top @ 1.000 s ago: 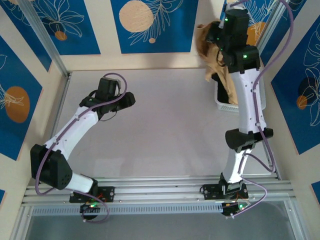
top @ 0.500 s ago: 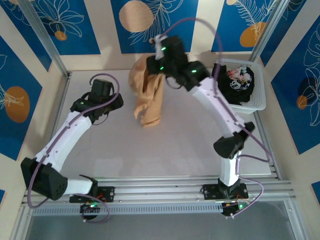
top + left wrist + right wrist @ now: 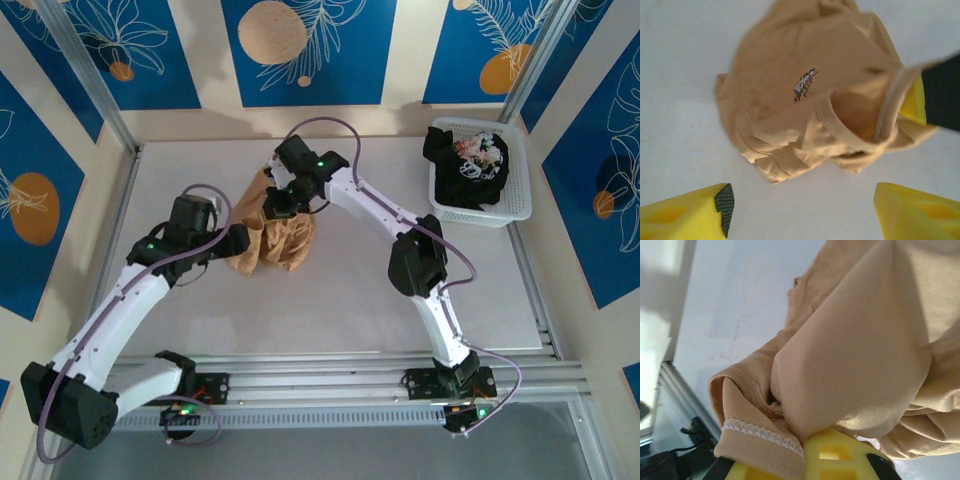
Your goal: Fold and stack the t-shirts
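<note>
Pinching a bunched edge of the tan t-shirt, the right fingers hold it heaped on the surface, likely for spreading; the left fingers hover beside it, wide apart and empty.

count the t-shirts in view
2. The tan t-shirt lies bunched on the table, centre-left, gripped by the right hand. The black t-shirt sits in the white basket at the far right. More could be hidden under it.
</note>
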